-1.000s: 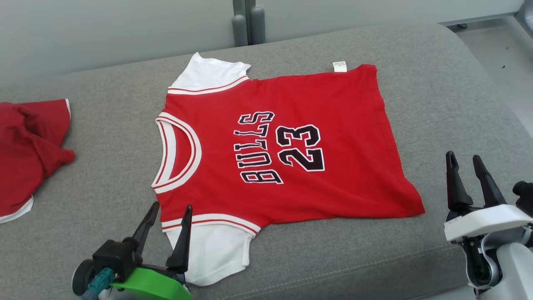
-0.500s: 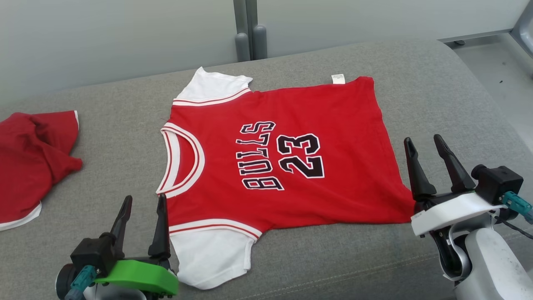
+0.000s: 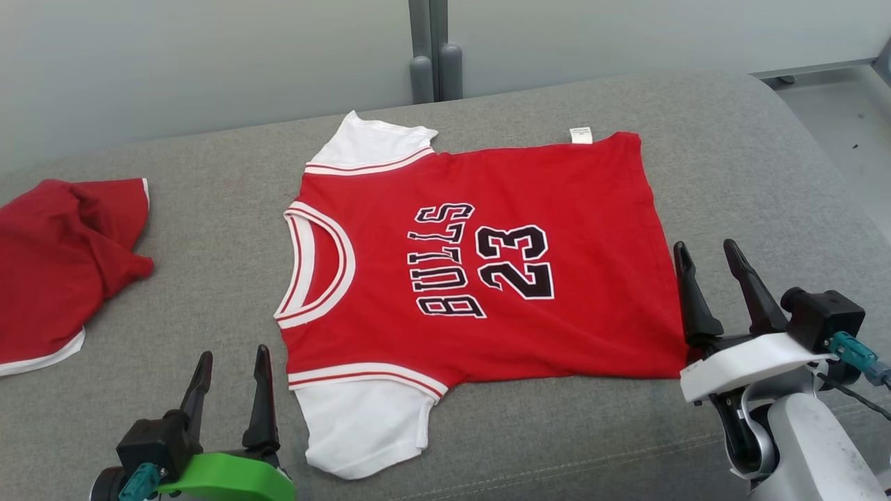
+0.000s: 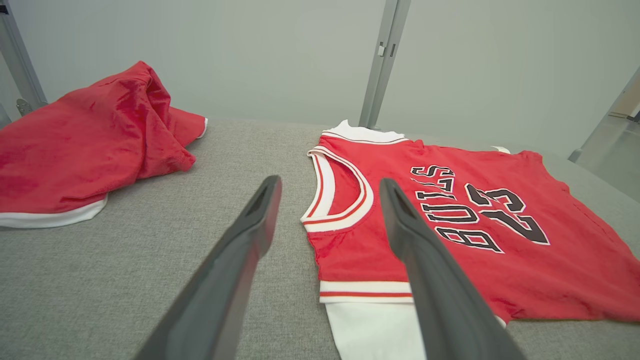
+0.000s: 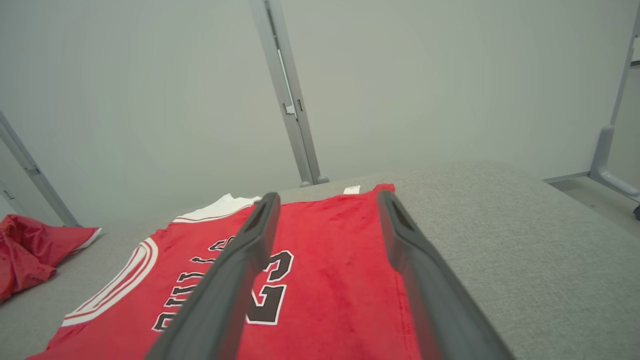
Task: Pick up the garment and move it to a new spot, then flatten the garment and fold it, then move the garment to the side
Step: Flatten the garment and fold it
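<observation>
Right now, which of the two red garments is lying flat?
The BULLS 23 jersey, spread out smooth with its print readable. The other red garment, at the left, is crumpled in a heap.

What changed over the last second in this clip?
The right gripper moved left, up to the hem of the jersey. The left gripper slid left, off the near sleeve, over bare grey cushion. Both stayed open; nothing taken or released. The jersey stayed flat and the crumpled red garment unmoved; their slight shift is the camera's.
</observation>
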Controlling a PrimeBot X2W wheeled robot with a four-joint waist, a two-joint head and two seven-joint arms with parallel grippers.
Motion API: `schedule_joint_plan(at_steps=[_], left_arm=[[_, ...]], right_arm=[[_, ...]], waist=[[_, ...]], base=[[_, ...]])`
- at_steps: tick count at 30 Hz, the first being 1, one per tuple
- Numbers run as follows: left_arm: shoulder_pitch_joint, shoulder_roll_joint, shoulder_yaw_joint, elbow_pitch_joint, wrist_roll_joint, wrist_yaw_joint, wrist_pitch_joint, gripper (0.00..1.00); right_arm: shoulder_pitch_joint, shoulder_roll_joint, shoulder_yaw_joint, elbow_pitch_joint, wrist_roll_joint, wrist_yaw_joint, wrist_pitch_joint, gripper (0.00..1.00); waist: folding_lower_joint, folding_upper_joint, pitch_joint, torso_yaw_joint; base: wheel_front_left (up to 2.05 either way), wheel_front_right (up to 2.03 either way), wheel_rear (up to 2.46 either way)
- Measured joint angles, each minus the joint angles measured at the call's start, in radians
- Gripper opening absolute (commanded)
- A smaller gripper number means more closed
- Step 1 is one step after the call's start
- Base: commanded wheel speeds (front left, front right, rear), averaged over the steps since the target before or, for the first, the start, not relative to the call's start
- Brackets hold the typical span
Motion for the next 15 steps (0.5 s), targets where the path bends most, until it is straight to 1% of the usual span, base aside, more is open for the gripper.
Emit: schedule_joint_plan(at_steps=[8,15], left_arm=[[0.000,-0.007,0.010,0.000,0.014,0.000,-0.006,1.00],[0.008,-0.010,0.006,0.018,0.022,0.000,-0.006,1.00]], right_arm=[[0.000,0.004,0.007,0.009,-0.006,-0.001,0.000,1.00],[0.014,0.004,0.014,0.040,-0.006,-0.001,0.000,1.00]], waist=[[0.0000,0.0000,-0.001,0.001],[0.0000,0.0000,-0.001,0.001]], base=[[0.00,0.00,0.00],[0.00,0.00,0.00]])
